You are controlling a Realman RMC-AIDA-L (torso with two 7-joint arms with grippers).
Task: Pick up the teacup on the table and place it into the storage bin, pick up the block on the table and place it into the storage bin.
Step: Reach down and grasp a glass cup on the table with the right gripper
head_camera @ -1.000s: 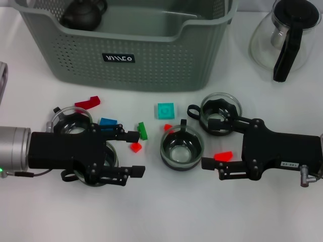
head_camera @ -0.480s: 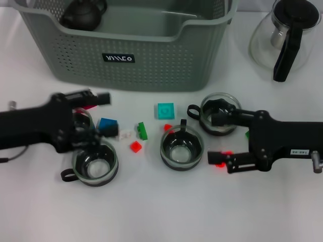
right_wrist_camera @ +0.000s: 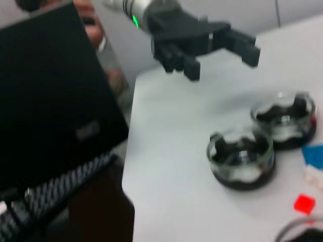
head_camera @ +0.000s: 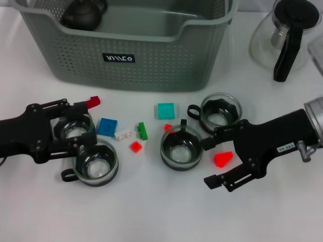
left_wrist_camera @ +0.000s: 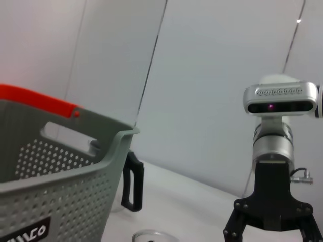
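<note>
Both arms have swung since half a second ago: right tool (head_camera: 214, 162), spread, now hovers above the red block (head_camera: 223, 159) right of the middle teacup (head_camera: 181, 147), while left tool (head_camera: 75, 128), also spread, is high above the far-left cup (head_camera: 74, 127) on the table (head_camera: 161, 212), storage bin (head_camera: 126, 45) beyond.

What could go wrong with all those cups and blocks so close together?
The right gripper is open above the red block, right beside the middle teacup, so it might bump that cup. The left gripper is open high above the far-left teacup, which sits close against another teacup that could get nudged.
</note>
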